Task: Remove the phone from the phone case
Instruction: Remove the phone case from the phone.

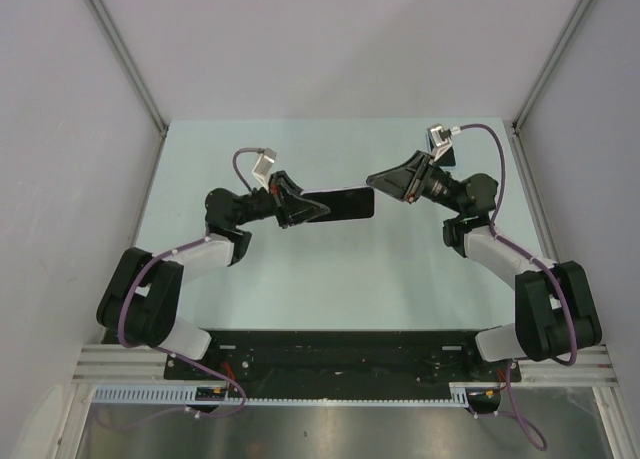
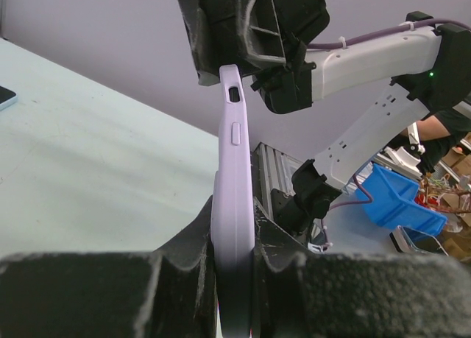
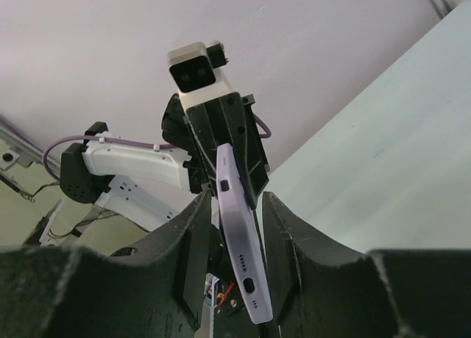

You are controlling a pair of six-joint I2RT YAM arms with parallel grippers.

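The pale green tabletop [image 1: 320, 269] is the biggest thing here, with grey walls around it. Two black and white arms reach in from its near edge, the left arm [image 1: 190, 259] and the right arm [image 1: 500, 249]. They bend toward each other and meet over the middle of the tabletop.

The left pincer [image 1: 318, 207] is clenched on one end of the phone case [image 1: 350, 203]. Seen from its own wrist, its black fingers [image 2: 184, 242] press tight on both flat sides of the case [image 2: 232, 205].

The right pincer [image 1: 376, 177] is at the other end of the case. Its two fingers [image 3: 291, 235] stand on either side of that end, very close to it. They do not squeeze it yet, they only stand beside it.

The phone case is held up in the air between the two pincers, over the middle of the tabletop. From above its flat face looks dark. From the side it is light purple and thin [image 3: 239, 257].

On its thin edge there is a long button [image 2: 236, 134] and a small dark hole [image 2: 233, 94]. On its short end there is a row of tiny holes [image 3: 245, 268] and a little oval opening [image 3: 250, 285].
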